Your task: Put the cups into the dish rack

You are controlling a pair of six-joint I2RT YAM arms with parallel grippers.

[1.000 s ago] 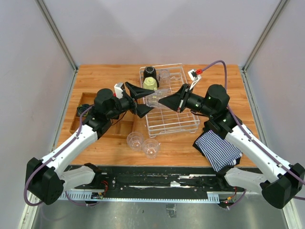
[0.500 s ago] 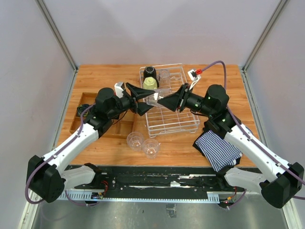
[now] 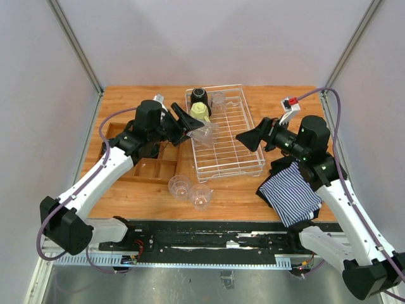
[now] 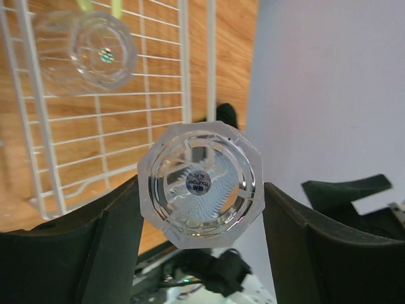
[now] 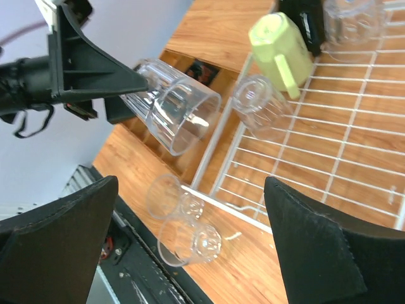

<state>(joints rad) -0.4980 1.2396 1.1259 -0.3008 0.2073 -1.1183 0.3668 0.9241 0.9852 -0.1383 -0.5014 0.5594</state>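
Note:
My left gripper [image 3: 197, 128] is shut on a clear tumbler [image 3: 205, 133], holding it on its side over the left rim of the white wire dish rack [image 3: 231, 166]. In the left wrist view the tumbler's base [image 4: 200, 183] fills the gap between both fingers. Well apart from that tumbler, at the rack's right side, my right gripper [image 3: 248, 137] stands open and holds nothing. Inside the rack are a black mug [image 3: 199, 95], a yellow-green mug [image 5: 281, 47] and two clear tumblers [image 5: 259, 101] [image 5: 354, 19]. Two more tumblers [image 3: 180, 185] [image 3: 201, 197] lie on the table in front of the rack.
A brown wooden compartment tray [image 3: 136, 166] sits left of the rack, under my left arm. A blue-striped cloth [image 3: 290, 197] lies at the front right, beside my right arm. Grey walls close in the table on three sides.
The right gripper has opened, let go of the tumbler and drawn back to the right. The left gripper has closed on the tumbler and now holds it alone, shifted slightly back and left.

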